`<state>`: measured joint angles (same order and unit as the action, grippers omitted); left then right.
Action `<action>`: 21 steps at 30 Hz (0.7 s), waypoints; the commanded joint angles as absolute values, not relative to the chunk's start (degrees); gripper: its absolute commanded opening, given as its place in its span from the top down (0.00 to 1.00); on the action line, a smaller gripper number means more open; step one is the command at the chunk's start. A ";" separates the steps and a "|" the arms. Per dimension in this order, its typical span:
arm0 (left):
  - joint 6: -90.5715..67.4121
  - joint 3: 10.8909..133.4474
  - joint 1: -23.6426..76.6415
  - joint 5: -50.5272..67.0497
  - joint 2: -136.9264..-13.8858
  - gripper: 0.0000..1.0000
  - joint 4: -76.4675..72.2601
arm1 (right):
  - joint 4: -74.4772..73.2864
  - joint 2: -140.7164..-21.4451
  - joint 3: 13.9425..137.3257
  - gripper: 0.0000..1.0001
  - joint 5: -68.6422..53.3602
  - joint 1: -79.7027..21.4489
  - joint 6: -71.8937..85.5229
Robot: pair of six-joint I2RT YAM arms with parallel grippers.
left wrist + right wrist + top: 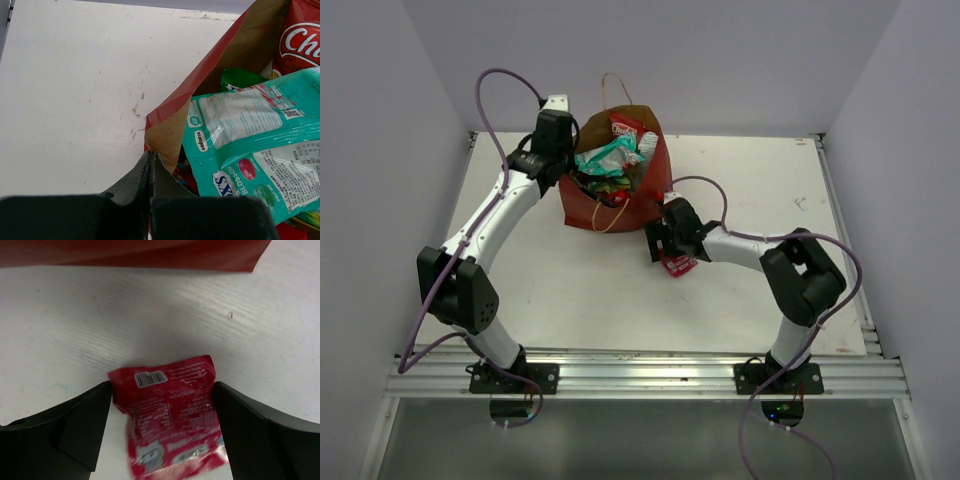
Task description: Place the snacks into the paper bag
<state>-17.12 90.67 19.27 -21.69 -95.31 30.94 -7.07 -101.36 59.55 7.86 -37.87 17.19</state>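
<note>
The left gripper [151,159] is shut tight on the bag [172,131] rim. The red packet [170,415] lies flat on the table [75,330], just beside the bag. The right gripper [162,390] is open, one finger on each side. It should go low, squeeze the middle, then lift over the rim.

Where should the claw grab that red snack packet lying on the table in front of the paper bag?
Take the red packet across its middle, side edge to side edge, coming straight down from above. It lies flat on the table, so there is no raised edge to catch from the side, and the crinkly film should bunch between closing fingers. The open right claw straddles it.
</note>
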 commanded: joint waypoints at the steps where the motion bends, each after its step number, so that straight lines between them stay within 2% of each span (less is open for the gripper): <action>1: -15.91 91.32 19.34 -22.59 -94.75 1.00 30.06 | -6.85 -103.79 59.33 0.15 6.86 -37.09 19.16; 4: -15.82 91.49 19.34 -22.76 -94.83 1.00 30.06 | -8.87 -105.20 59.85 0.24 6.24 -36.47 19.16; 5: -15.82 91.49 19.34 -22.85 -94.92 1.00 30.06 | -9.57 -104.94 60.03 0.29 6.59 -36.47 19.25; 6: -15.82 91.58 19.25 -22.85 -94.92 1.00 29.97 | -11.06 -104.68 60.03 0.39 6.68 -36.39 19.16; 8: -15.82 91.58 19.25 -22.94 -95.10 1.00 29.88 | -12.82 -103.54 60.03 0.50 6.94 -36.47 18.99; 9: -15.82 91.67 19.25 -22.94 -95.10 1.00 29.88 | -14.66 -102.93 60.03 0.73 7.29 -36.47 18.98; 10: -15.82 91.58 19.25 -22.85 -95.36 1.00 29.88 | -15.81 -102.22 59.94 0.80 8.25 -36.47 19.16; 16: -15.82 92.11 19.16 -22.76 -95.89 1.00 29.79 | -31.26 -85.98 65.72 1.00 20.98 -36.56 17.93; 18: -15.82 92.11 19.07 -22.68 -96.06 1.00 29.71 | -36.79 -80.72 73.97 1.00 26.77 -36.56 16.27; 21: -16.00 92.20 19.07 -22.50 -96.24 1.00 29.62 | -39.72 -80.07 89.70 1.00 30.05 -36.56 11.18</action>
